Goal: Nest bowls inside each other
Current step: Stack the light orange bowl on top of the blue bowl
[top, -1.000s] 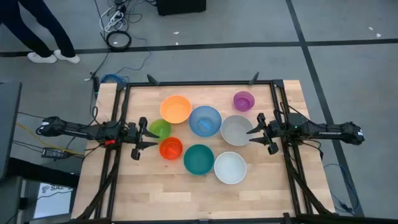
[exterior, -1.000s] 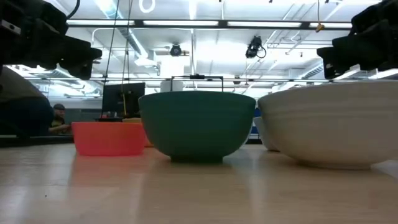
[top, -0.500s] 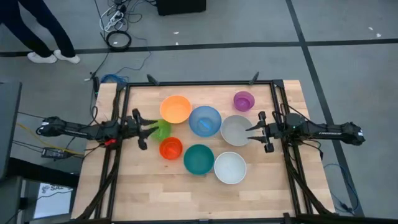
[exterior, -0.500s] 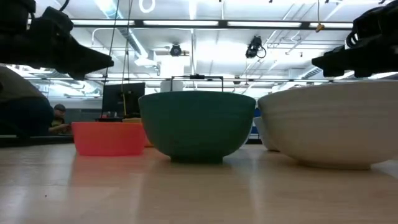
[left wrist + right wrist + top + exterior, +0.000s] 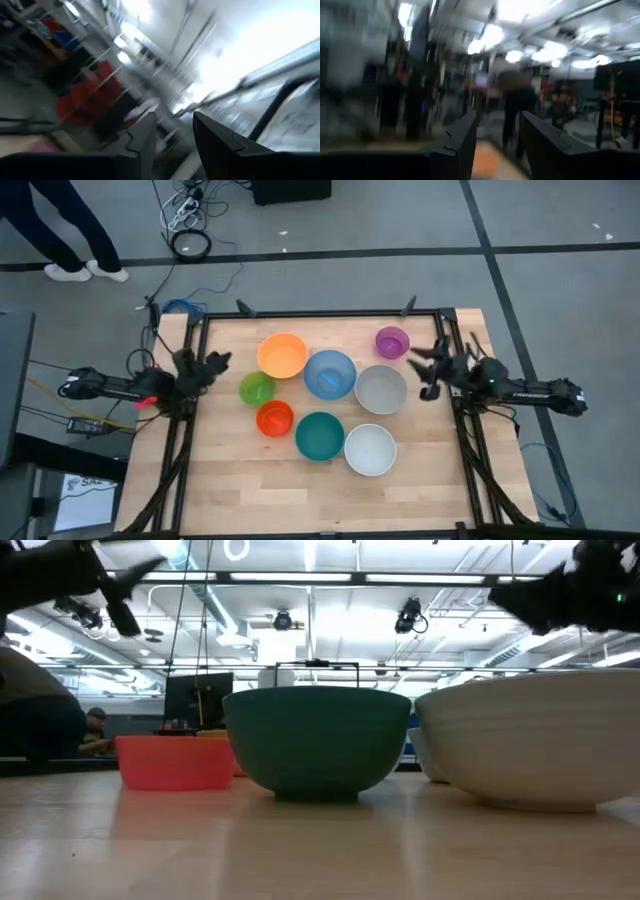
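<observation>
High view: all eight bowls sit separate on the table (image 5: 450,480), nothing nested yet. Left gripper (image 5: 205,367) is pulled back w/ its wrist tipped up, fingers spread, nothing in them. Lime green bowl (image 5: 256,388) is just ahead of it and slightly to one side, red-orange bowl (image 5: 274,419) a bit further off, orange bowl (image 5: 282,355) beyond. Half a sec ago that gripper was right over the lime one, now it's clear of it and the bowl hasn't budged. Right gripper (image 5: 432,365) likewise backed off the grey bowl (image 5: 380,389), which it was almost touching; fingers apart and empty. Small purple bowl (image 5: 392,341) is now just beside it, blue bowl (image 5: 330,374) past the grey, teal bowl (image 5: 320,436) and white bowl (image 5: 370,449) well off.

Low view: teal bowl (image 5: 318,740), white (image 5: 535,740) and red-orange (image 5: 175,762) all flat on the wood; both arms are dark shapes high up, above rim level.

Left wrist view: left gripper (image 5: 172,131) open, pointing at the room, no bowl betw the fingers.

Right wrist view: right gripper (image 5: 498,131) same deal, open, aimed at the room w/ a person standing far off.

My guess: both arms swung up w/o grabbing anything, so zero progress on nesting, prob repositioning or resetting.
</observation>
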Robot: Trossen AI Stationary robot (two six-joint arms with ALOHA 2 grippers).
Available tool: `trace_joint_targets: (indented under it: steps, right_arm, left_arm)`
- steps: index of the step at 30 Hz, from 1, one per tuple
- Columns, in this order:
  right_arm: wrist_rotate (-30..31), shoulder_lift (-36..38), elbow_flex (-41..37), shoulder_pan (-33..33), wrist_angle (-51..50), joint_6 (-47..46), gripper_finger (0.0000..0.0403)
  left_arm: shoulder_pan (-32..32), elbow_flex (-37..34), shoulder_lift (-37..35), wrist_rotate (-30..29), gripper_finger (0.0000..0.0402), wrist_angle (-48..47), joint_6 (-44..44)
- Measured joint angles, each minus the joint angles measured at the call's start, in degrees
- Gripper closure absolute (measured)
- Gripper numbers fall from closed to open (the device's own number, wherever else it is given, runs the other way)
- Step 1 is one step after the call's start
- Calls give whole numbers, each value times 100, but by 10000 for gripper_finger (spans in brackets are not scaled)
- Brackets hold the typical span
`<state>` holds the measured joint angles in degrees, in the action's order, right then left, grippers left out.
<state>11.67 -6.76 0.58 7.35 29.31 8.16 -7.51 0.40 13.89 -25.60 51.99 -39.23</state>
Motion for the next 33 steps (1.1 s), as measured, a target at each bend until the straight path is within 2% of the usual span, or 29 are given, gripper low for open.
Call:
trace_joint_targets:
  steps: [2,5,10,13,15,18,21,25,27,30,33]
  right_arm:
    - [135,1,0,25,651,-518,259]
    - [124,6,0,16,1682,-2186,259]
    - [671,4,4,36,2502,-2905,259]
    - [1086,-29,11,40,2481,-3899,259]
    - [803,-123,139,13,2127,-4148,259]
    - [265,-424,849,-84,945,-4322,259]
    - [224,-1036,2138,-163,-945,-4358,259]
    - [215,-2295,4245,-205,-3587,-4061,259]
    - [300,-2951,5207,-205,-4869,-4024,259]
    - [614,-3850,6406,-172,-6343,-4077,259]
    - [674,-4596,7294,-89,-7359,-4342,259]
  left_arm:
    - [0,0,-4,-24,264,503,-371]
    - [0,0,-2,-27,264,1083,-424]
    - [0,39,-5,-339,264,1601,-348]
    - [0,131,-10,-642,264,1597,-176]
    - [2,122,-5,-993,264,1519,-128]
    - [-4,222,-9,-985,264,1247,-39]
    - [-13,862,2,-954,264,-331,-2]
    - [-4,2356,293,-1253,264,-3910,-133]
    - [-4,3073,552,-1419,264,-5353,-143]
    - [0,4053,989,-1472,264,-6974,-55]
    - [0,4901,1548,-1480,264,-8407,-12]
